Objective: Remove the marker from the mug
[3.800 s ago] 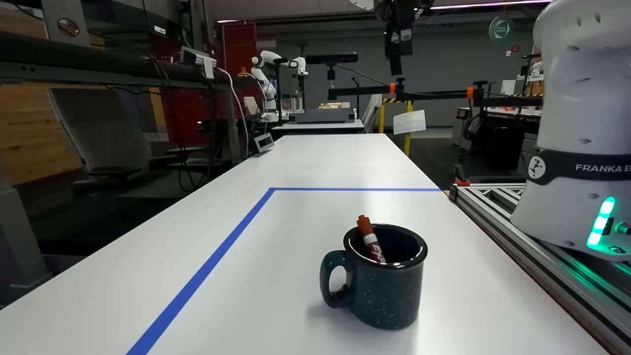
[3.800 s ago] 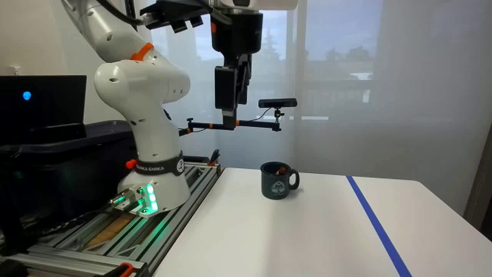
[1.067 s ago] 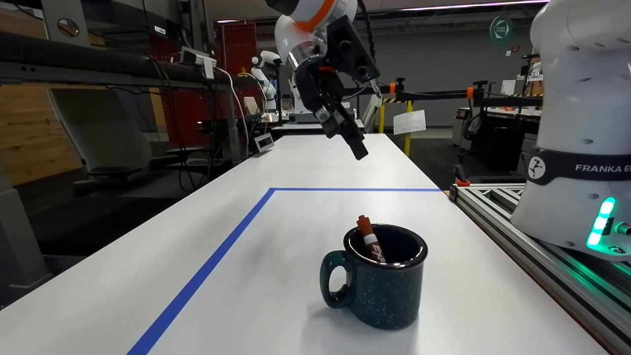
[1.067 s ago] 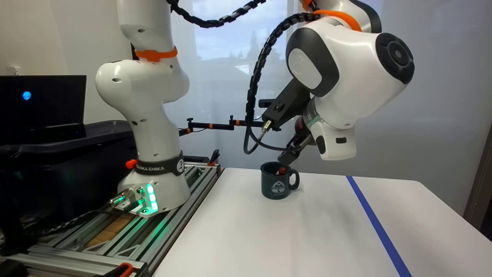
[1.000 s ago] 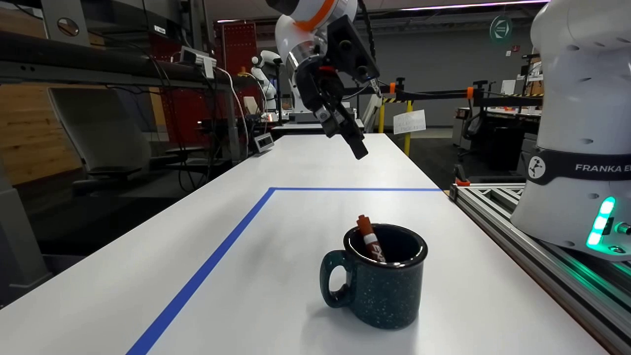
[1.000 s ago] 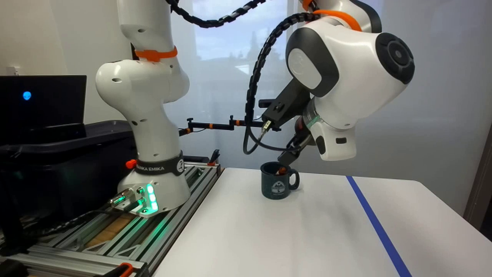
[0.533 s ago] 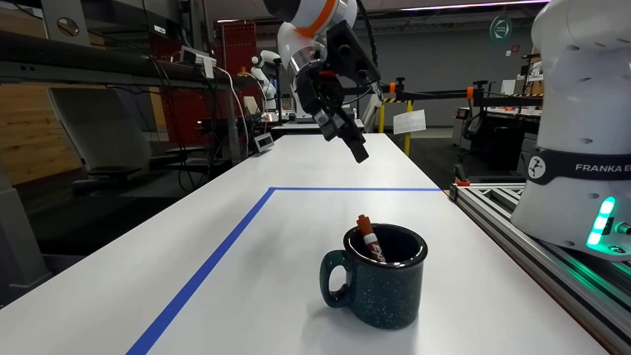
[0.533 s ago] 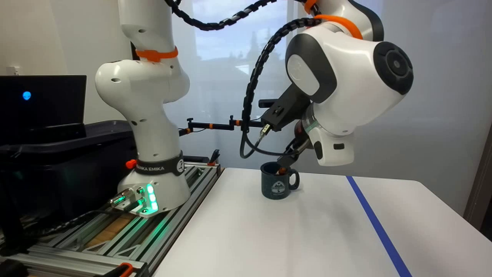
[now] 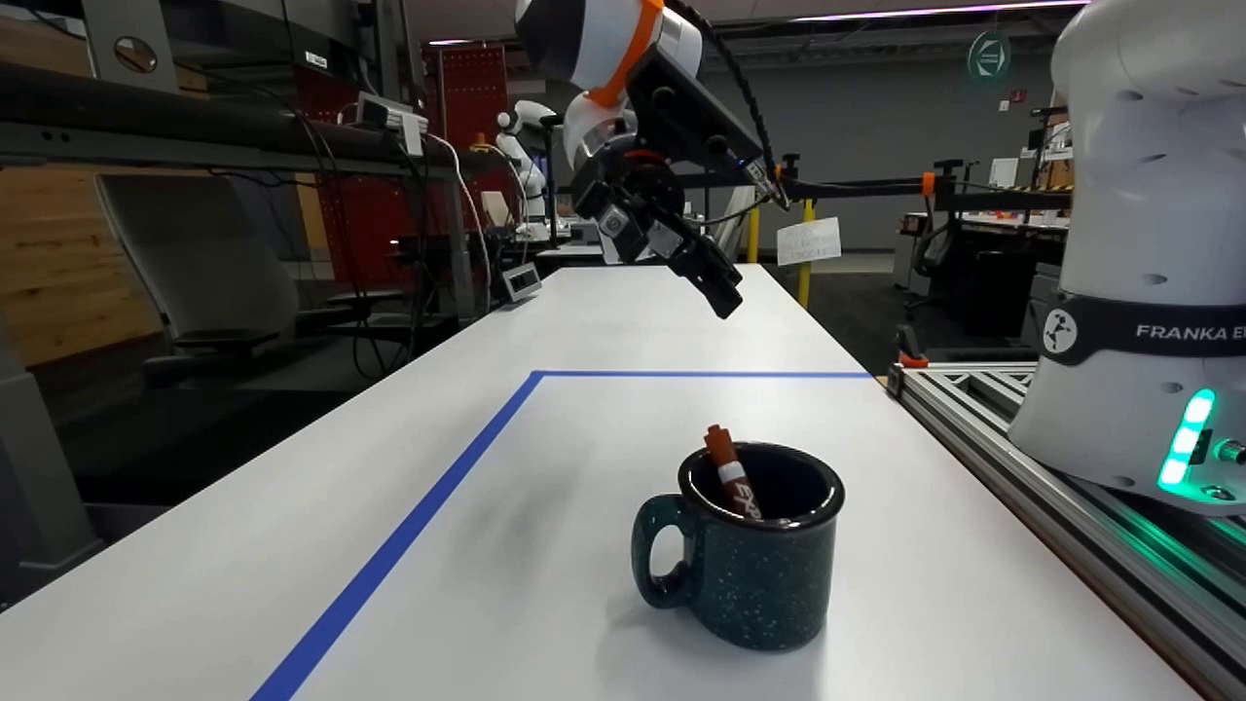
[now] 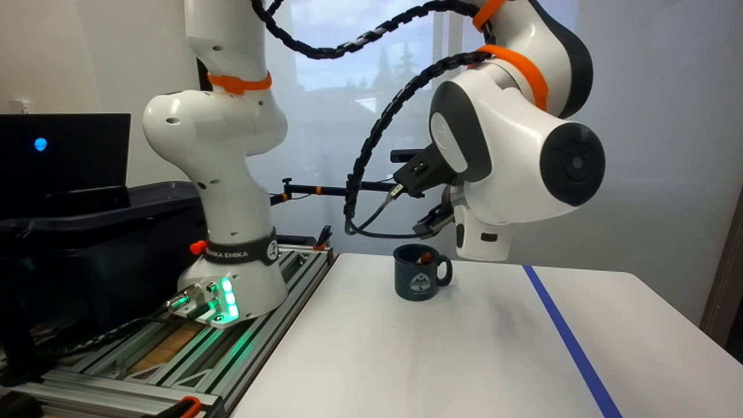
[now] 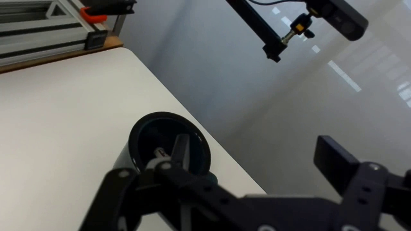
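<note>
The dark green-black mug (image 9: pixel 764 584) stands upright on the table; it shows in both exterior views (image 10: pixel 409 283) and its rim shows in the wrist view (image 11: pixel 165 115). The marker (image 9: pixel 730 472) leans inside it, its reddish-brown cap above the rim on the handle side. The cap shows small in an exterior view (image 10: pixel 426 258). In the wrist view only a white lettered part of the marker (image 11: pixel 160 152) shows; a finger hides the rest. My gripper (image 11: pixel 256 145) is open and empty, tilted, above the table. One fingertip overlaps the mug's opening in the wrist view; contact cannot be told.
Blue tape (image 9: pixel 407 531) marks lines on the white table (image 9: pixel 623 321). The robot's metal rail (image 10: pixel 290 307) runs along one table edge. A camera on a black arm (image 11: pixel 340 19) stands past the table's edge.
The arm has come from high up to a low, tilted pose over the table. In the last half second the hand has tilted further and the fingertips have risen slightly. Mug and marker have not moved.
</note>
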### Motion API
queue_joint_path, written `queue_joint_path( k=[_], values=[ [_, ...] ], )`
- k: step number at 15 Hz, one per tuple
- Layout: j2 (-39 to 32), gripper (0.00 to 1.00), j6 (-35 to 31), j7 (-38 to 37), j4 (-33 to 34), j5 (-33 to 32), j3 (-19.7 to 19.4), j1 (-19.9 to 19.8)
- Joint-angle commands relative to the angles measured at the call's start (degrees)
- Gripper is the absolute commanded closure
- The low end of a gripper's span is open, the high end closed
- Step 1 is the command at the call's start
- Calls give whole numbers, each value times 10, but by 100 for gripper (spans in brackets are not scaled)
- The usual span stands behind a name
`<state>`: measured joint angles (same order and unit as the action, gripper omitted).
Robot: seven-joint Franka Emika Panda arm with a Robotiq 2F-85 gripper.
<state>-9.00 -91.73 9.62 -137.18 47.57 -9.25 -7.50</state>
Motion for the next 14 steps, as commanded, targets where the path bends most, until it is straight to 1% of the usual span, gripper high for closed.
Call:
queue_joint_path(
  k=[1,2,8,14],
  values=[
    [-7,0,18,-58,2,38,0,-8],
    [-5,0,8,-78,-2,36,-2,-7],
    [-30,0,22,-155,5,-3,-5,-6],
    [-69,0,29,-197,21,-28,-2,-1]
  ],
)
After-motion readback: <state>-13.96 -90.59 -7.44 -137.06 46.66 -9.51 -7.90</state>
